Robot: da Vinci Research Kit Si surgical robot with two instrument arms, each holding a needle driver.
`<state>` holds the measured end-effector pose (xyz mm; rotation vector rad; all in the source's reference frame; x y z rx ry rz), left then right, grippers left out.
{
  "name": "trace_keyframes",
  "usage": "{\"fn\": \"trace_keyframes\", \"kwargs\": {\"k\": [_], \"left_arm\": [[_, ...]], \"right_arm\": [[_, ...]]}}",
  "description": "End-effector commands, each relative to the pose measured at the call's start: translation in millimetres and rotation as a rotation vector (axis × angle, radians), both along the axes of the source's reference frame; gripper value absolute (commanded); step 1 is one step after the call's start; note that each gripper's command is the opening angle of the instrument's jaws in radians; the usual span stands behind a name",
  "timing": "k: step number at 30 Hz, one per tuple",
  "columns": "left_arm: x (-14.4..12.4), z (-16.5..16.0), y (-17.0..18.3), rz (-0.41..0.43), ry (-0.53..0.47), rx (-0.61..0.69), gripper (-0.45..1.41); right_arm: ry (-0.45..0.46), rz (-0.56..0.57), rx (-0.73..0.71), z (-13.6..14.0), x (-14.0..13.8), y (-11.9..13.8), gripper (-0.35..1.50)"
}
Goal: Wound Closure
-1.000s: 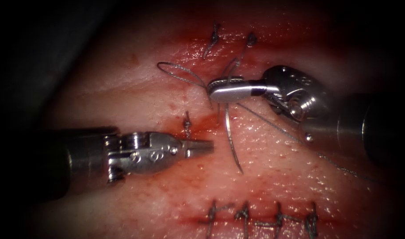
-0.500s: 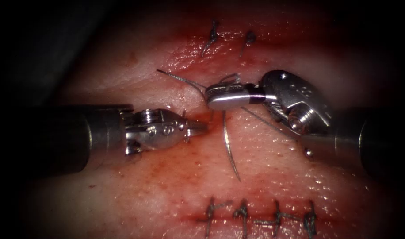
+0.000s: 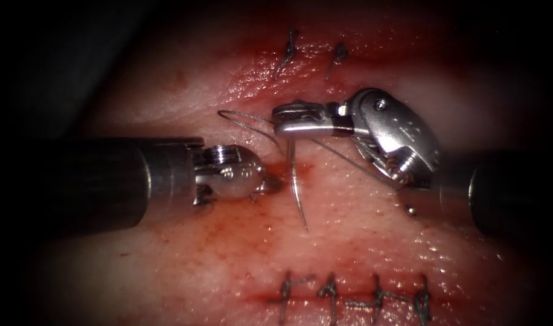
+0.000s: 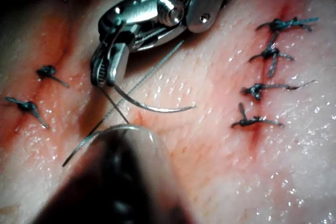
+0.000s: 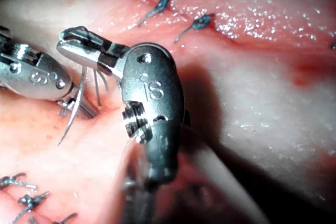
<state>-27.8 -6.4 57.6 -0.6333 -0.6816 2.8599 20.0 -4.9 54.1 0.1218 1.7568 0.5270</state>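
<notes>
The right arm's tool [image 3: 284, 121] enters from 3 o'clock, its wrist bent so the jaws point toward 9 o'clock; the jaws are closed on the needle [image 3: 297, 187] near one end of its curve, and the rest of the needle hangs toward 6 o'clock, out of the tissue. The left arm's tool [image 3: 270, 180] enters from 9 o'clock, shaft level, with its tip pointing toward 3 o'clock, just below the right tool's jaws.
</notes>
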Motion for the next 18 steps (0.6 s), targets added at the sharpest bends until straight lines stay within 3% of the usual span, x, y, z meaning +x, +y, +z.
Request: {"fn": "trace_keyframes", "kwargs": {"k": [1, 5, 12, 18], "left_arm": [[-0.7, 0.5, -0.1, -0.003, -0.005, 0.004, -0.06], [-0.7, 0.3, -0.4, 0.008, -0.002, 0.029, 0.32], [-0.7, 0.4, -0.4, 0.009, -0.003, 0.038, 0.49], [-0.6, 0.4, -0.4, -0.013, 0.002, 0.054, 0.66]], "right_arm": [[-0.003, 0.008, -0.011, 1.0, 0.7, 0.1, -0.35], [-0.042, 0.005, -0.033, 2.4, 0.5, 0.5, -0.35], [-0.139, 0.015, -0.11, 3.2, 0.5, 0.6, -0.35], [-0.244, 0.089, -0.308, 3.5, 0.4, 0.7, -0.35]]}}
